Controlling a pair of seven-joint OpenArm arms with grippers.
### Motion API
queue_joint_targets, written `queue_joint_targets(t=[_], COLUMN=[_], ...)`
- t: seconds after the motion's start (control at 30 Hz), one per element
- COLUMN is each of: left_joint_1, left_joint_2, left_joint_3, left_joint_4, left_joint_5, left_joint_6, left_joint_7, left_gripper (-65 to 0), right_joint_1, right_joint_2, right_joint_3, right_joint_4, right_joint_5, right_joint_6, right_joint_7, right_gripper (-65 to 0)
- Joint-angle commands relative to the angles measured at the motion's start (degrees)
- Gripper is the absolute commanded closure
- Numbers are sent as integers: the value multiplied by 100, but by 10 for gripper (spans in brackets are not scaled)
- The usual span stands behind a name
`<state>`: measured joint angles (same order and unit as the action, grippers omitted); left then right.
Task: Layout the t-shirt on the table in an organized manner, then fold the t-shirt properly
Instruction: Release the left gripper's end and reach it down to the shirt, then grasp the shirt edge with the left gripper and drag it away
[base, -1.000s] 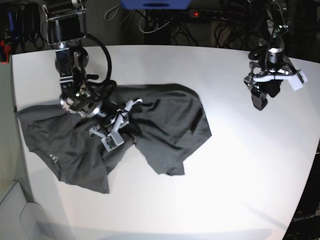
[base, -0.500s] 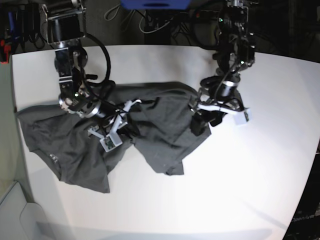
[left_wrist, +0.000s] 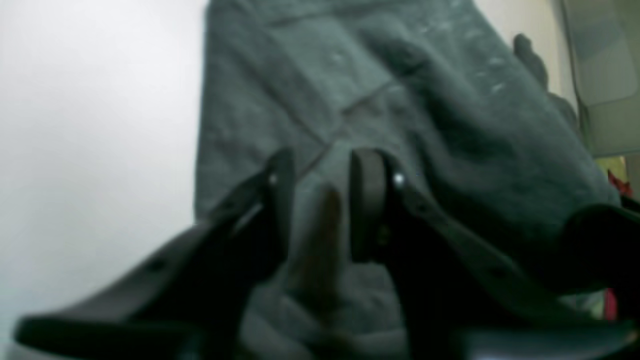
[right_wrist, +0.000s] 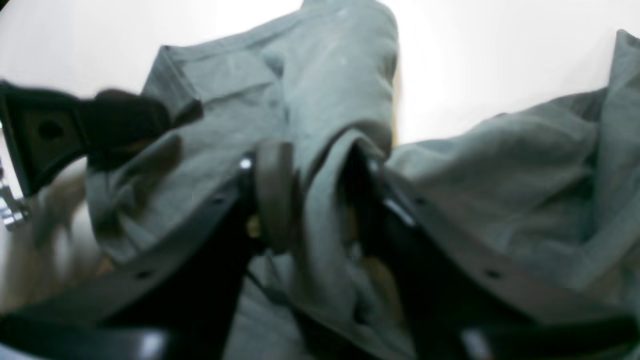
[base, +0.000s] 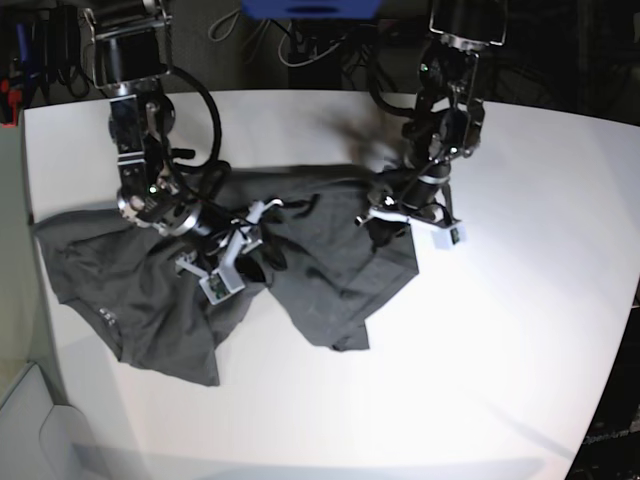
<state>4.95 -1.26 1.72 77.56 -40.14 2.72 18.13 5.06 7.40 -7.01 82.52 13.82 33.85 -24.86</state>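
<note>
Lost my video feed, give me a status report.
Left hand astride a t-shirt fold. Right hand parted around cloth. T-shirt crumpled on table.

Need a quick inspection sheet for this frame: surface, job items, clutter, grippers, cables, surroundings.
Surface: white table, bare apart from the shirt.
Job items: dark grey t-shirt, crumpled, spread across the table's left and middle, not folded.
Clutter: nothing seen.
Grippers: right gripper has a fold of shirt between its jaws, which stand apart; grip unclear. Left gripper is down on the shirt's right edge, jaws narrow, cloth between them; grip unclear.
Cables: black cable loops beside the right arm; tangled cables behind the table.
Surroundings: dark background, blue object at the top edge.
</note>
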Motion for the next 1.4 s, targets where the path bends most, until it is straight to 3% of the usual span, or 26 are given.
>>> queue_joint_targets(t=[0.0,0.1,0.27,0.5,0.63,0.8,1.1,1.17,1.3,1.37], left_joint_1=[-42,177,731,1320,1734,2147,2507,2507,2534,2621], left_joint_2=[-19,-213,-248,-257,-248,-248,-248,-248,-222,-239], left_joint_3=[-9,-150,-598,-1020,-1134,-1143,-1143,-1161,-1416,-1459], left_joint_4=[90,143,495,811,1295,1690,1655,1637,1655,1699], left_joint_5=[-34,-96,-34,-34,-52,-78,-43,-34,-69,-87], left_joint_6=[-83,-83,-83,-83,-83,-83,-101,-101,-127,-127], left_joint_7=[-77,-77,-68,-68,-68,-68,-121,-121,-77,-77], left_gripper=[-75,0,-5,-5,-5,-5,-5,-5,-5,-5], right_joint_1=[131,316,764,1802,2259,2567,3112,3314,3542,3630], right_joint_2=[21,21,21,21,3,21,328,372,539,557], right_joint_3=[151,441,758,696,582,547,547,547,547,564], right_joint_4=[130,122,-151,-2059,-3175,-4256,-5769,-6050,-6322,-6314], right_joint_5=[90,116,81,81,81,81,72,72,72,81], right_joint_6=[31,31,31,31,31,22,13,-110,-725,-822], right_joint_7=[161,152,152,187,275,855,1937,2157,2315,2315], right_gripper=[-247,-269,-272,-266,-181,-37,-34,-34,-34,-34])
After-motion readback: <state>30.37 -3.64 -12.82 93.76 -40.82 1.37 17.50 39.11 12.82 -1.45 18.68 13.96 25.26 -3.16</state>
